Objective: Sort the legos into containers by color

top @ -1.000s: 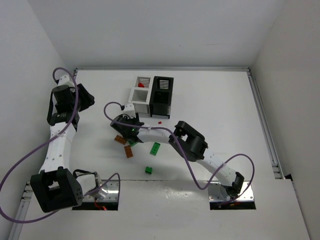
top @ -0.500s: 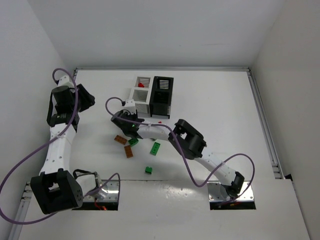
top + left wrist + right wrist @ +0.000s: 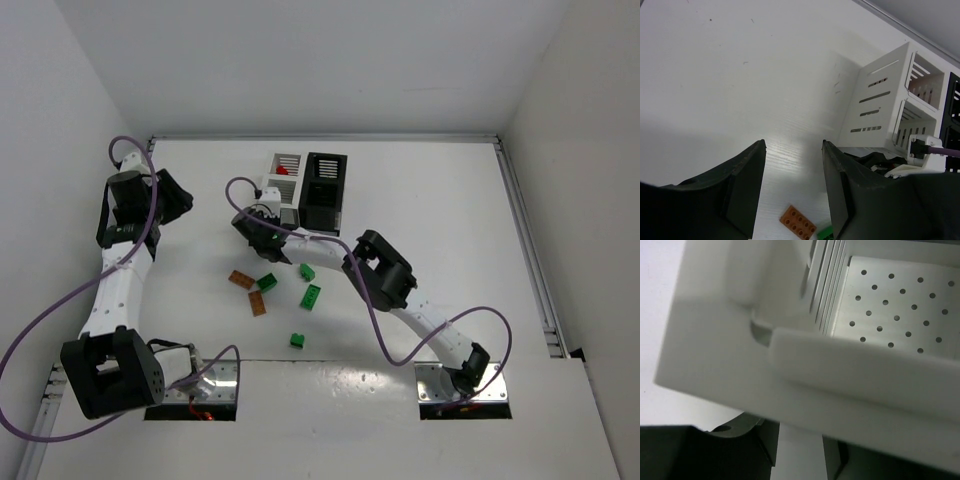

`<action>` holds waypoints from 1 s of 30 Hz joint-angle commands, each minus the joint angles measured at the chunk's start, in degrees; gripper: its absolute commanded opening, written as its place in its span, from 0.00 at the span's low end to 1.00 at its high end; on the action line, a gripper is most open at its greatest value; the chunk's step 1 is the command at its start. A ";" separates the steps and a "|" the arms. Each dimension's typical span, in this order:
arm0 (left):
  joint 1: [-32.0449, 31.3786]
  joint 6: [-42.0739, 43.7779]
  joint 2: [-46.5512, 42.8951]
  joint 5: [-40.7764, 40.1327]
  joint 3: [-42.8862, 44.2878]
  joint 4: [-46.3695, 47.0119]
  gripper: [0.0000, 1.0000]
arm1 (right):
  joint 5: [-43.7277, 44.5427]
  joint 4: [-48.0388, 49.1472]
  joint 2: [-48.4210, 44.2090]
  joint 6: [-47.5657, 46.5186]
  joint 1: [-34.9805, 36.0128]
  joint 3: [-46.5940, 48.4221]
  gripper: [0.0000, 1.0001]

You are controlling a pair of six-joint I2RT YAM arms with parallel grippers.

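White tabletop fills the overhead view, where we see the far white bin [image 3: 289,160] holding a red lego [image 3: 283,171], the near white bin [image 3: 281,196] and the black bin [image 3: 324,190] clustered together. Green legos [image 3: 311,297] and orange-brown legos [image 3: 258,304] lie loose nearer us. The right gripper [image 3: 262,215] crowds the near white bin's corner, and the left gripper [image 3: 172,195] is well apart.

From the left wrist we see the spread fingers [image 3: 747,185] with nothing between them.

The right wrist shows a bin's rim and perforated floor above that gripper's partly open fingers.
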 commanded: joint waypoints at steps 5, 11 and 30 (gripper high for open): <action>0.72 -1.01 -0.19 0.65 0.95 1.94 0.55 | -4.26 -6.81 4.64 1.86 -0.40 -1.25 0.35; 0.72 -1.01 0.34 0.65 0.95 1.94 0.55 | -4.26 -6.81 2.98 1.86 -0.40 -4.15 0.33; 0.72 1.27 0.87 -3.91 0.42 0.09 0.55 | -0.13 -6.20 0.08 0.19 0.66 -10.20 0.01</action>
